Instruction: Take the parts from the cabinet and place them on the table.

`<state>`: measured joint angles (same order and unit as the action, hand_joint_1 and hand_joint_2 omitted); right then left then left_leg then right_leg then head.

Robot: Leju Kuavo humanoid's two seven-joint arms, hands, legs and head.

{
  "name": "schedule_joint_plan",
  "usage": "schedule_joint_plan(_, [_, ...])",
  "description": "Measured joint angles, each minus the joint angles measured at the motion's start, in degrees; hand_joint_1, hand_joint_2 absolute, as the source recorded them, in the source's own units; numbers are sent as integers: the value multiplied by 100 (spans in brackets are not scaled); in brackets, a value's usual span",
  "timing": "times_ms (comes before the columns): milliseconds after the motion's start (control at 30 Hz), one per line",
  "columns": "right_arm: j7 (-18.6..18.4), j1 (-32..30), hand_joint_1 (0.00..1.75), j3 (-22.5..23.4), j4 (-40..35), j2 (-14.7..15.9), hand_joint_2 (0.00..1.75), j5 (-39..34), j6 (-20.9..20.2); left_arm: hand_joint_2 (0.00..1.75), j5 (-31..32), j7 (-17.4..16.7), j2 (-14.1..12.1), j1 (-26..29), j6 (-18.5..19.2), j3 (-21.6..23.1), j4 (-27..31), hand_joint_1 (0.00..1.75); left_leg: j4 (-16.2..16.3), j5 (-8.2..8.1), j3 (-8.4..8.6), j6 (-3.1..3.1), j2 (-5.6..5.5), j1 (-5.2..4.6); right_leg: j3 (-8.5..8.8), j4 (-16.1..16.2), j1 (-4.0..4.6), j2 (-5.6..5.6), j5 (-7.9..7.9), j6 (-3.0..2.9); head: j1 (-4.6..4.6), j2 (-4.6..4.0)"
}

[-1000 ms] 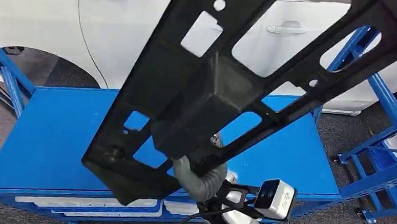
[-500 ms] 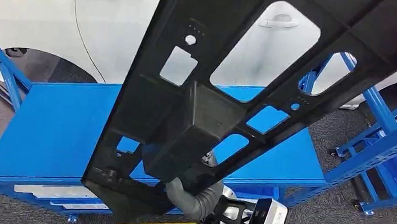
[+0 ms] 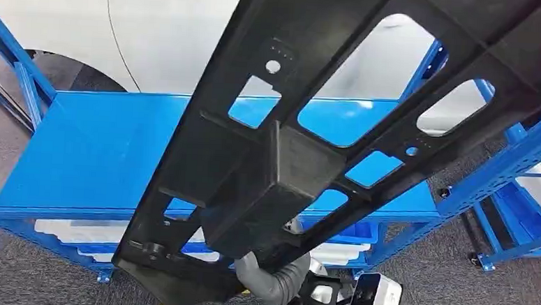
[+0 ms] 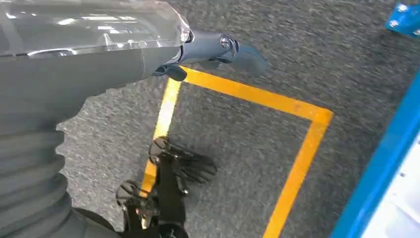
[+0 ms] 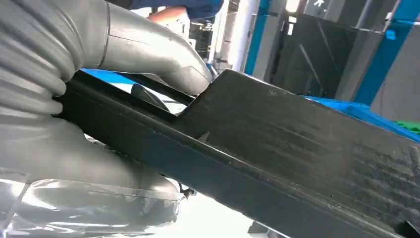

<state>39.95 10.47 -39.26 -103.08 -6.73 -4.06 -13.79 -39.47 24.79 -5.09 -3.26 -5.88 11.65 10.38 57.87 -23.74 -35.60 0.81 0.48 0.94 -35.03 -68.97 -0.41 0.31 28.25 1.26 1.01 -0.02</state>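
Right hand (image 5: 99, 114) clamps the long black panel (image 3: 303, 147) near its boxy middle, thumb over the top edge; panel hangs tilted above the blue table (image 3: 93, 157), running 7 to 1 o'clock. Left hand (image 4: 218, 49) hangs loose, holding nothing. Panel looks stiff, light, unwieldy: central grip suits balance.

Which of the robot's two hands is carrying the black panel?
The right hand: its thick grey thumb lies over the edge of the long black panel. The left hand hangs over grey floor with yellow tape, holding nothing.
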Motion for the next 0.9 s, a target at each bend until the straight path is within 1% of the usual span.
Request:
schedule_joint_plan(33, [0,0,175,13,-2,0,175,-2,-30,175,0,-7,-9,1,-5,0,0,0,12,39,-36,-22,-3,0,411,528,2,1,2,-23,0,0])
schedule_joint_plan(67, [0,-1,175,33,-9,-2,175,-4,-66,175,2,-7,-11,3,-9,0,0,0,35,68,-64,-55,-13,-22,747,1023,33,4,195,-64,0,0])
schedule_joint_plan(100, [2,-10,175,64,-24,-2,175,-4,-114,175,2,-9,-15,3,-11,0,0,0,31,117,-69,-90,-13,-23,845,1256,47,4,279,-109,2,2])
schedule_joint_plan(167, [2,-40,175,120,-31,-2,175,-9,-182,175,2,-7,-24,5,-13,-2,0,0,-24,232,-71,-162,-12,0,785,1213,80,4,207,-174,2,2])
schedule_joint_plan(200, [2,-52,175,142,-31,-2,175,-9,-201,175,2,-7,-26,24,-15,0,-2,0,-38,266,-87,-214,-14,-18,764,1264,51,-4,128,-238,0,0])
schedule_joint_plan(233, [2,-50,175,151,-31,-2,175,-9,-219,175,2,-7,-31,29,-15,0,-2,0,33,125,-115,-218,-23,9,720,1283,31,-48,58,-293,0,0])
schedule_joint_plan(267, [2,-52,175,160,-31,-13,175,-9,-241,175,7,-7,-33,22,-15,0,-2,0,252,-201,-224,-221,-23,8,644,1282,43,-46,3,-358,2,0])
schedule_joint_plan(300, [2,-60,175,173,-28,-28,175,-9,-267,175,18,-7,-37,27,-15,0,-2,0,645,-570,-345,-235,-23,20,568,1275,58,-48,-58,-375,0,0])
schedule_joint_plan(333, [2,-64,175,190,-28,-33,175,-15,-286,175,17,-5,-42,26,-15,0,-2,0,1106,-878,-464,-255,-23,21,488,1269,74,-48,-121,-390,0,0])
schedule_joint_plan(367, [0,-67,175,197,-26,-33,175,-18,-306,175,17,-4,-48,25,-15,0,-2,0,1492,-1037,-544,-271,-23,21,408,1259,90,-51,-186,-393,2,0])
schedule_joint_plan(400, [0,-73,175,210,-20,-33,175,-15,-346,175,17,-4,-50,25,-15,0,-2,0,1764,-1012,-562,-276,-23,21,314,1241,103,-52,-244,-393,2,0])
schedule_joint_plan(433, [0,-80,175,223,-20,-35,175,-15,-387,175,17,-4,-50,25,-15,0,-2,0,1790,-834,-475,-274,-23,21,219,1212,112,-53,-295,-387,0,0])
schedule_joint_plan(467, [0,-83,175,230,-18,-42,175,-15,-428,175,17,-4,-50,24,-18,0,-2,0,1586,-590,-272,-269,-23,21,119,1178,114,-52,-341,-375,2,0])
schedule_joint_plan(500, [0,-83,175,232,-15,-52,175,-13,-457,175,17,2,-52,19,-22,0,-2,0,1181,-402,38,-255,-23,22,30,1139,116,-52,-386,-362,2,2])
schedule_joint_plan(533, [0,-83,175,234,-15,-77,175,-13,-492,175,9,9,-52,9,-29,0,-2,0,661,-376,429,-234,-23,21,-41,1096,116,-48,-425,-340,2,0])
schedule_joint_plan(567, [0,-83,175,238,-15,-101,175,-18,-507,175,-2,11,-55,-12,-29,-2,-2,0,131,-603,778,-211,-28,-9,-105,1051,144,-47,-451,-310,2,0])
schedule_joint_plan(600, [0,-82,175,243,-13,-116,175,-26,-523,175,-9,15,-66,-15,-31,-4,-2,0,-45,-650,847,-160,-51,-27,-121,1032,139,-54,-484,-276,0,2])
schedule_joint_plan(633, [0,-83,175,245,-9,-127,175,-31,-540,175,-15,22,-63,-1,-37,-4,-2,0,-48,-616,782,-135,-54,-38,-118,1037,134,-60,-533,-246,0,0])
schedule_joint_plan(667, [0,-81,175,245,-7,-133,175,-46,-562,175,-18,22,-70,-4,-42,-4,-2,0,-26,-593,755,-100,-56,-62,-132,1050,116,-61,-587,-213,2,2])
schedule_joint_plan(700, [2,-81,175,247,4,-136,175,-64,-588,175,-26,22,-70,-10,-57,-7,-2,0,-56,-534,723,-48,-52,-41,-144,1059,127,-55,-635,-171,2,0])
schedule_joint_plan(733, [0,-80,175,262,20,-138,175,-81,-601,175,-42,20,-59,2,-64,-7,-9,0,-76,-448,664,-12,-10,-2,-196,1009,106,-32,-551,-140,2,0])
schedule_joint_plan(767, [0,-79,175,271,26,-144,175,-94,-603,175,-44,13,-59,-7,-70,-7,-9,0,-76,-375,577,40,-5,-5,-292,840,102,-27,-231,-100,0,0])
schedule_joint_plan(800, [0,-77,175,280,41,-144,175,-96,-603,175,-44,13,-59,-5,-83,-9,-9,0,-75,-302,489,56,2,-5,-386,519,73,-28,143,-69,0,0])
schedule_joint_plan(833, [0,-78,175,284,61,-144,175,-98,-603,175,-44,11,-59,-2,-94,-9,-9,0,-72,-230,411,65,4,-7,-488,107,52,-28,472,-41,0,0])
schedule_joint_plan(867, [0,-78,175,284,79,-144,175,-101,-606,175,-44,11,-59,0,-99,-9,-9,0,-68,-152,297,61,7,-8,-573,-335,39,-28,705,-19,0,0])
schedule_joint_plan(900, [0,-78,175,289,100,-142,175,-101,-621,175,-42,9,-59,3,-101,-9,-9,0,-63,-74,190,54,6,-8,-598,-655,25,-28,734,-2,0,0])
